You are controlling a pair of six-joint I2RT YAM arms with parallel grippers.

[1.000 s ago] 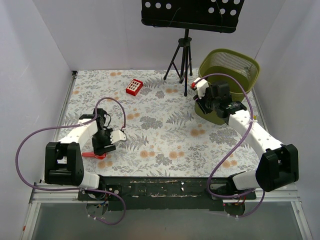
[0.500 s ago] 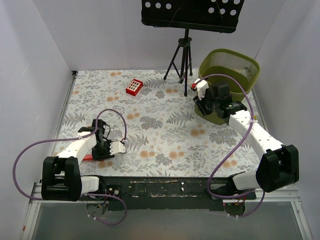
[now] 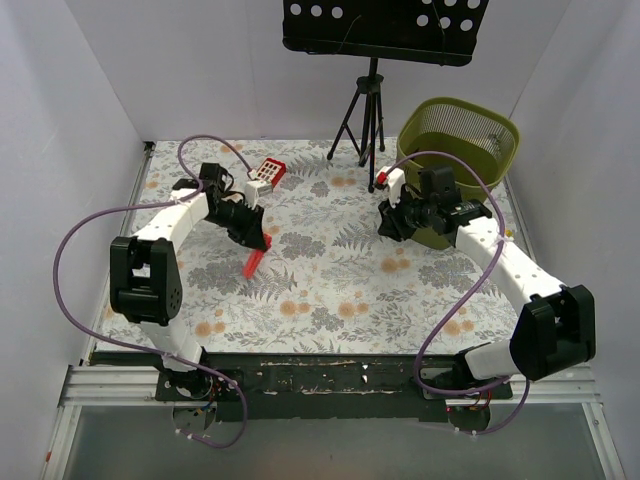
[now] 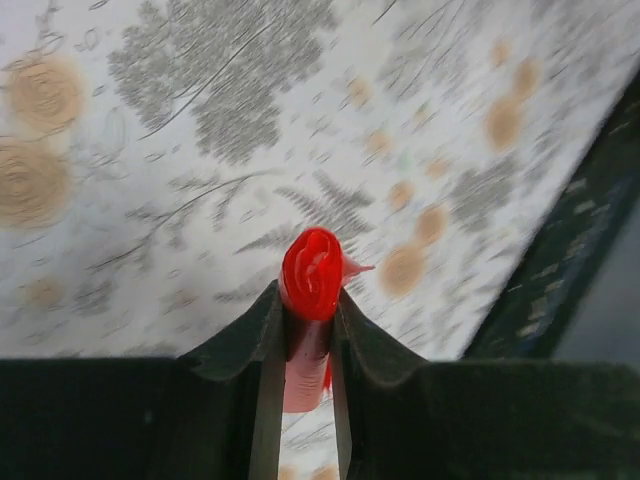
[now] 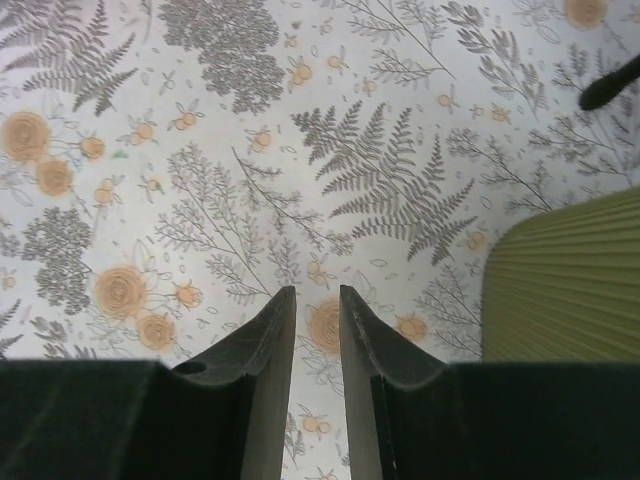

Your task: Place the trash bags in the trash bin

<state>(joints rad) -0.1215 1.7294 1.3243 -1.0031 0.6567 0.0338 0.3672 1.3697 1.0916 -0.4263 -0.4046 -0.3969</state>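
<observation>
Left claw (image 4: 308, 300) pinches a rolled red trash bag (image 4: 312, 272) above the table (image 3: 330, 290) at nine o'clock; right claw (image 5: 317, 292) narrowly parted, empty; trash bin (image 3: 460, 135) at two o'clock shows no bag; carrying and dropping remain

The tabletop (image 3: 330, 285) is carrying 1 trash bin (image 3: 462, 128), 1 small red box (image 3: 268, 172) with white buttons and 1 black tripod stand (image 3: 371, 110) topped by 1 perforated board. 2 arms are reaching over it, the left arm (image 3: 178, 215) and the right arm (image 3: 500, 255), trailing 2 purple cables (image 3: 468, 290) and ending in 2 claws, the left claw (image 4: 308, 296) and the right claw (image 5: 317, 296). 1 rolled red trash bag (image 4: 312, 268) is showing.
</observation>
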